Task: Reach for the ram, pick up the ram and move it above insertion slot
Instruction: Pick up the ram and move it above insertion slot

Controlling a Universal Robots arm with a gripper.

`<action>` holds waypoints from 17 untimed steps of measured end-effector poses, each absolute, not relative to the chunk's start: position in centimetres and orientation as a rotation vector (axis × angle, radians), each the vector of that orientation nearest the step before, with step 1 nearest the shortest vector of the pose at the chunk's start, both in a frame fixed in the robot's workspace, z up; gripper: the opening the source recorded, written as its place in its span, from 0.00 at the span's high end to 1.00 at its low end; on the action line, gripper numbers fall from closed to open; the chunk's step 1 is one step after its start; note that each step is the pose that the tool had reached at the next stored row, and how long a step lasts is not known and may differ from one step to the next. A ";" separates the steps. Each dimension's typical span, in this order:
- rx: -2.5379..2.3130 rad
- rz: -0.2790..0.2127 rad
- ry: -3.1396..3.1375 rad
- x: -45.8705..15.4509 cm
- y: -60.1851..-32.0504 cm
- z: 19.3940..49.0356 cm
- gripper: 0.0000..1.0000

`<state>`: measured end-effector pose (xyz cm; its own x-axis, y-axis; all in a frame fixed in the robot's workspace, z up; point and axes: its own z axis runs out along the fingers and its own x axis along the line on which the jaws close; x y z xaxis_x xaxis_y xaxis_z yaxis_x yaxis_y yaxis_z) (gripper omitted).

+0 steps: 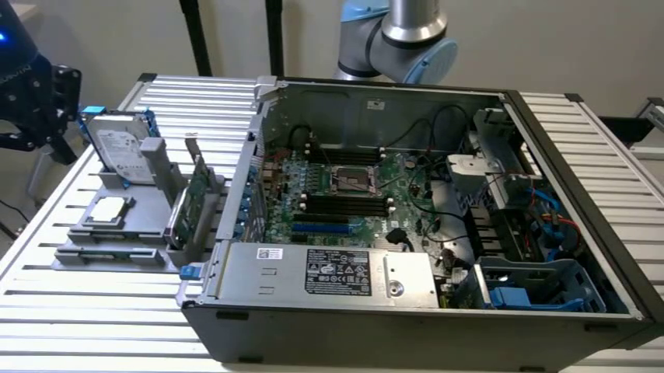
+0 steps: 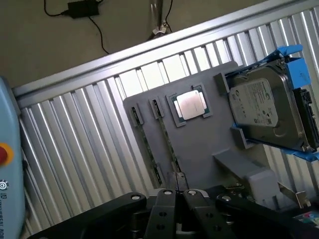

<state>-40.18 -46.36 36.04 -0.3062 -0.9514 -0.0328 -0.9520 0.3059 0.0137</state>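
The ram shows edge-on as a thin dark-green strip standing in a narrow slot of the grey fixture. A second similar strip stands in the slot beside it. My gripper hangs above the fixture's edge, apart from both strips, with its black fingers pressed together and nothing between them. In the exterior view the arm's dark wrist end sits at the far left, above and beyond the fixture. The black memory slots lie on the motherboard inside the open case.
On the fixture stand a silver hard drive in blue rails, a square processor and a green expansion card with a metal bracket. The open computer case takes up the ribbed aluminium table. The arm's base rises behind it.
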 end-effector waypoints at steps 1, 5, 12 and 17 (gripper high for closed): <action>-1.862 0.047 2.507 -40.2 -46.4 36.0 0.89; -1.952 0.048 2.439 -40.2 -46.4 36.0 0.89; -2.104 0.050 2.311 -40.2 -46.4 36.0 0.89; -2.190 0.051 2.232 -40.2 -46.4 36.0 0.89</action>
<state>-40.17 -46.39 35.95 -0.0192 -0.9993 -0.0327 -0.9997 0.0187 0.0132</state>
